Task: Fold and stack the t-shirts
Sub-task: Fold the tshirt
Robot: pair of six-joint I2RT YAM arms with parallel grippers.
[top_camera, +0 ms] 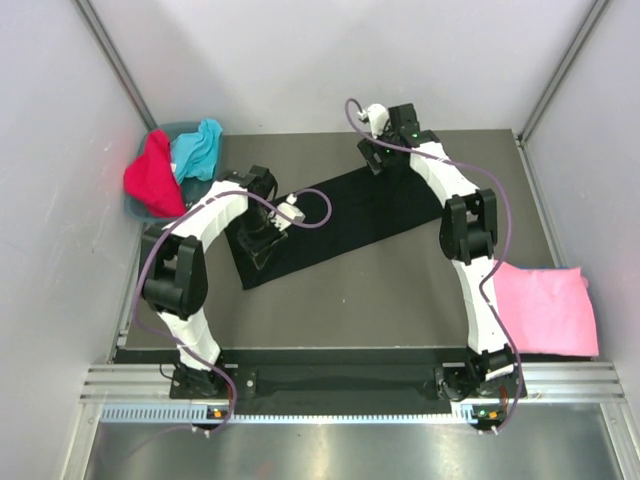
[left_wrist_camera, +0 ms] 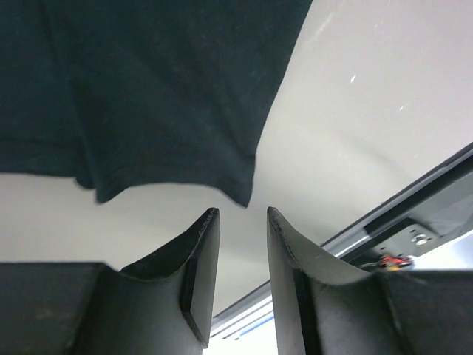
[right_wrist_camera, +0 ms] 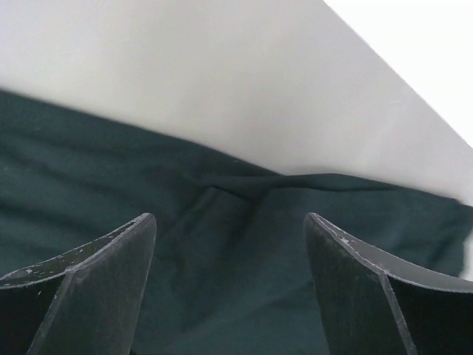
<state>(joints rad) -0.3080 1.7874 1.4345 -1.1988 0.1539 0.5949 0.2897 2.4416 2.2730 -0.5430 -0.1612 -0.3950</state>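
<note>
Dark grey worktop [top_camera: 400, 290]: large black cloth t-shirt [top_camera: 350, 215] lies flat across the middle as a long band, running diagonally from near-left to far-right.

Pink cloth t-shirt [top_camera: 545, 310] lies flat as a rectangle at the near right edge, well apart from the black one.

Blue-grey plastic bin [top_camera: 135, 210] sits at the far left corner. A red cloth t-shirt [top_camera: 152, 175] and a turquoise cloth t-shirt [top_camera: 198, 148] are bunched in it, spilling over the rim.

Left pincer [top_camera: 262, 240] is over the near-left end of the black shirt. Its wrist view shows the jaws parted by a narrow gap with nothing between them [left_wrist_camera: 242, 213], and the shirt's hem [left_wrist_camera: 148, 89] just beyond the tips on bare worktop.

Right pincer [top_camera: 375, 155] is at the far-right end of the same shirt. Its jaws are spread wide [right_wrist_camera: 229, 218] and hold nothing. Wrinkled black cloth [right_wrist_camera: 222, 244] fills the space below and between them; can't tell if the tips touch it.
</note>
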